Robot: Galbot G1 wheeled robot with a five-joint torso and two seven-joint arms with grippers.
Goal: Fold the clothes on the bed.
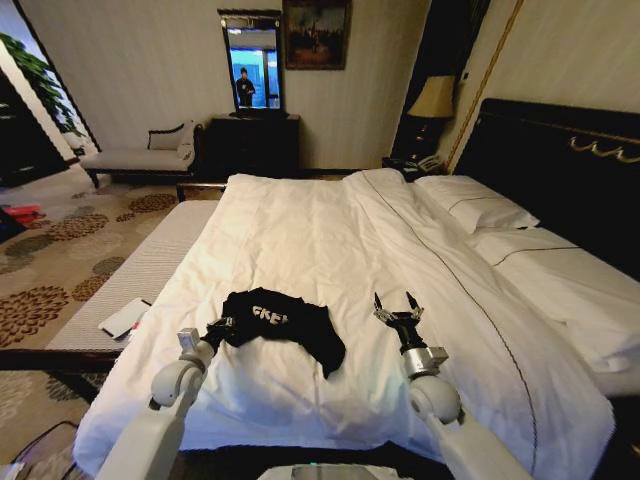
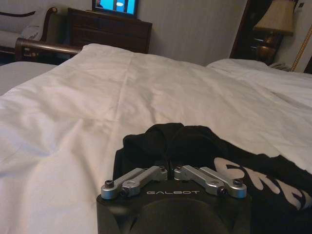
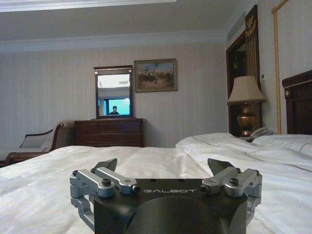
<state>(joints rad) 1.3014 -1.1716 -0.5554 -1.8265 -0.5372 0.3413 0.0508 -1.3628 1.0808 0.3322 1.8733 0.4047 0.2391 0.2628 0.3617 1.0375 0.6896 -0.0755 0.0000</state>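
1. Head view: black T-shirt (image 1: pixel 283 325) lies bunched near the foot end of the bed (image 1: pixel 330 240), on the white duvet, white lettering partly showing. It's small vs the bed, crumpled, not flat. Left tool (image 1: pixel 216 331) is at the shirt's left edge, tips buried in the fabric; right tool (image 1: pixel 397 307) sits just beside the shirt on its right, apart from it, fingers spread wide, holding nothing. Pillows (image 1: pixel 480 212) are well apart, up by the headboard.

2. Left wrist view: left tool (image 2: pixel 170 168) has its linkages drawn together w/ a fold of the T-shirt (image 2: pixel 195 146) right at the tips, so it looks clamped on cloth, though the actual pinch is hidden behind the body. White letters show on the fabric to one side.

3. Right wrist view: right tool (image 3: pixel 163 168) is splayed open above bare duvet, nothing between the fingers. A dresser (image 3: pixel 109 131) and lamp (image 3: pixel 246 105) stand against the far wall.

4. Handling, my read: light, soft cotton, limp, no stiffness, not fragile. It'll drape and drag, and may snag the duvet underneath. Best hold is a hem or shoulder edge, single layer, one tool per corner, pulled taut to flatten before any fold
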